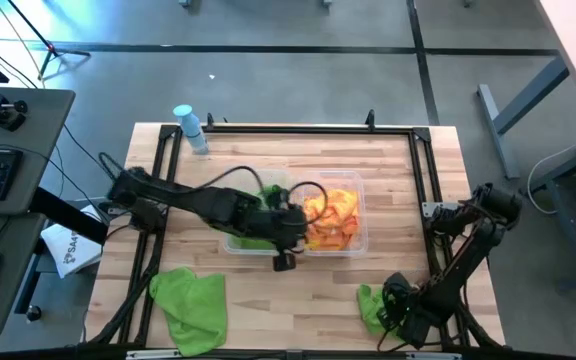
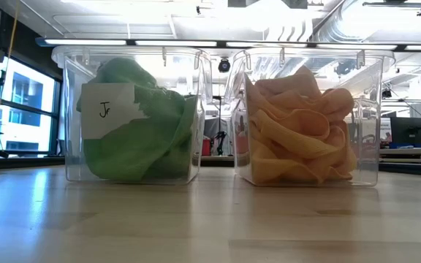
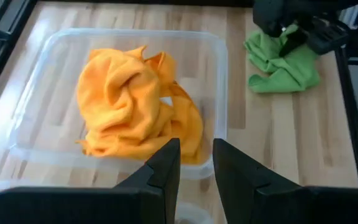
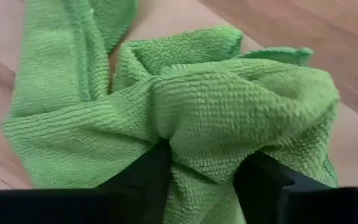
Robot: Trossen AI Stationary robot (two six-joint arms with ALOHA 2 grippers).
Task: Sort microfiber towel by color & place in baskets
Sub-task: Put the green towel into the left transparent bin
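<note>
Towels half sorted, two green cloths outside the bins

Overhead, I saw my wooden table (image 1: 268, 310) with two clear baskets side by side at its centre. The orange basket (image 1: 360, 215) sat toward three o'clock and held a heap of orange towels (image 1: 336, 218). The green basket (image 1: 234, 243) sat toward nine o'clock of it, mostly hidden under my left arm, with green towels (image 1: 268, 190) showing inside.

From table height, both bins stood upright and just apart. The green basket (image 2: 131, 117) carried a white label (image 2: 108, 109) on its front wall, and its green cloth (image 2: 141, 135) filled it nearly to the rim. The orange basket (image 2: 307, 117) was packed with crumpled orange cloth (image 2: 298, 135).

My left gripper (image 1: 284, 258) reached across from nine o'clock and hung near the six o'clock edge of the bins. In its wrist camera, the left gripper (image 3: 196, 163) had its two dark fingers (image 3: 166, 163) apart with a narrow gap, holding nothing, above the near rim of the orange basket (image 3: 219, 93).

My right gripper (image 1: 388, 300) was down at about five o'clock on the table, on a loose green towel (image 1: 370, 305). Its wrist camera showed the right gripper (image 4: 207, 177) with fingers (image 4: 143, 174) spread and pressed into the bunched green towel (image 4: 229, 99), a ridge of cloth lying between them; I could not tell whether they gripped it.

A second loose green towel (image 1: 190, 298) lay flat at seven o'clock. A pale-blue bottle (image 1: 192, 128) stood at the eleven o'clock corner.
</note>
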